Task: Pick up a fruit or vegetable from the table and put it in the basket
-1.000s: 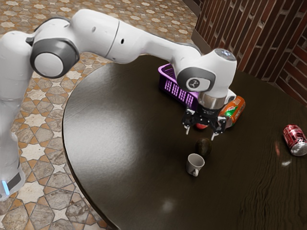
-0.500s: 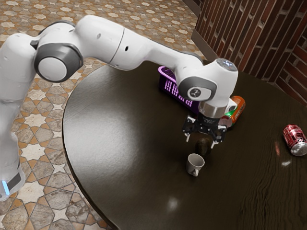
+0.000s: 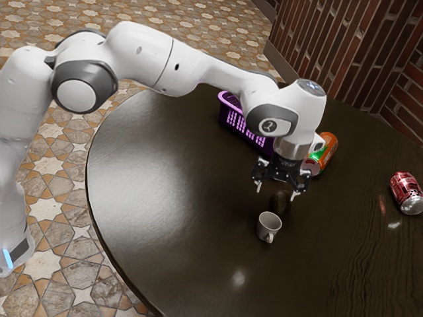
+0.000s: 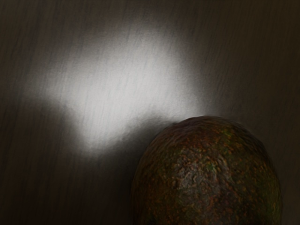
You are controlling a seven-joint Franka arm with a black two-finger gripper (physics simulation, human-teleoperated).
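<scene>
- Status: early, we'd say. Our gripper [image 3: 277,191] is down over the avocado [image 3: 281,202], no grasp made yet.
- Fingers: wide apart, one on either side of the avocado as seen in the exterior view, nothing clamped. Can't tell if either one touches it.
- Target: avocado sits on the dark round table [image 3: 172,198], just beside the white mug [image 3: 268,223]; in the wrist view it is large and close under our hand.
- Basket: purple basket [image 3: 244,124] stands well apart from the avocado, partly behind our arm; we can't see all of its inside.
- Others: orange soda can [image 3: 325,150] lies near the hand, red soda can [image 3: 406,191] farther off toward the exterior view's right.
- Done: reach, more or less.
- Left: maybe a bit lower, close on the avocado, lift, carry to the basket, release inside.
- Risk: round skin could roll or slip if we pinch too high; the mug could get knocked.
</scene>
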